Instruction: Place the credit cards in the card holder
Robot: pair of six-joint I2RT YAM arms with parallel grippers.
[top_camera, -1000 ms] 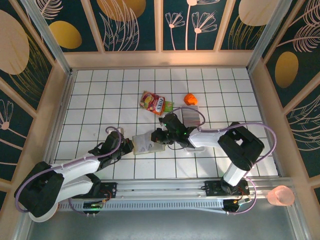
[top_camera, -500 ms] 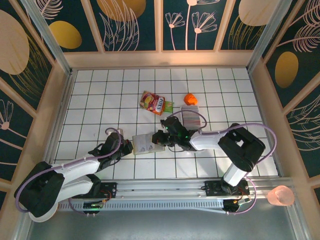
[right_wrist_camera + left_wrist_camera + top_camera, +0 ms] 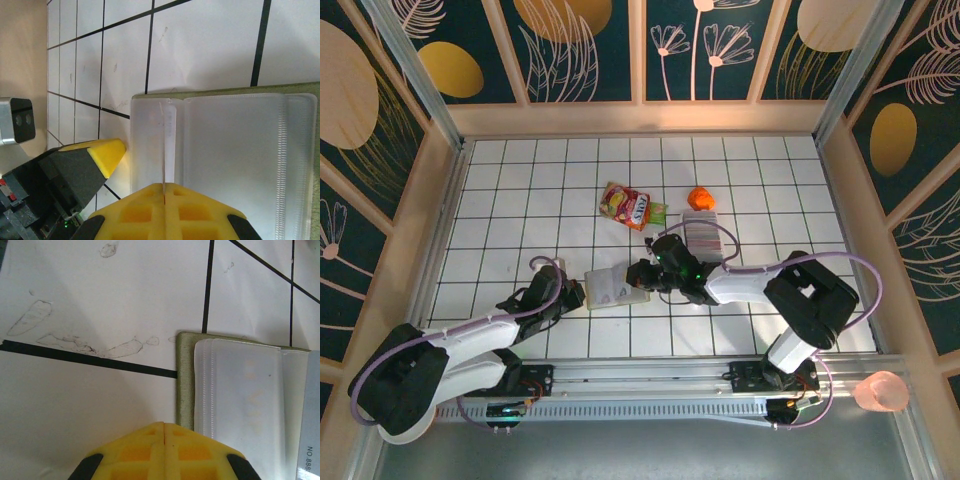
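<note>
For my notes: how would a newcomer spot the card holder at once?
On the white gridded table, look in the near middle, between the left gripper and right gripper. The card holder lies open and flat: olive-green edging around clear pale pockets, unlike the colourful snack packet and striped card stack farther back.

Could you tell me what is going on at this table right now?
An olive card holder lies open between the two pincers. The left pincer is shut and sits at the holder's edge, apparently steadying it. The right pincer is shut on what looks like one thin card, seen edge-on over the holder's clear pockets. The other credit cards stand in a stack just beyond the right pincer.
</note>
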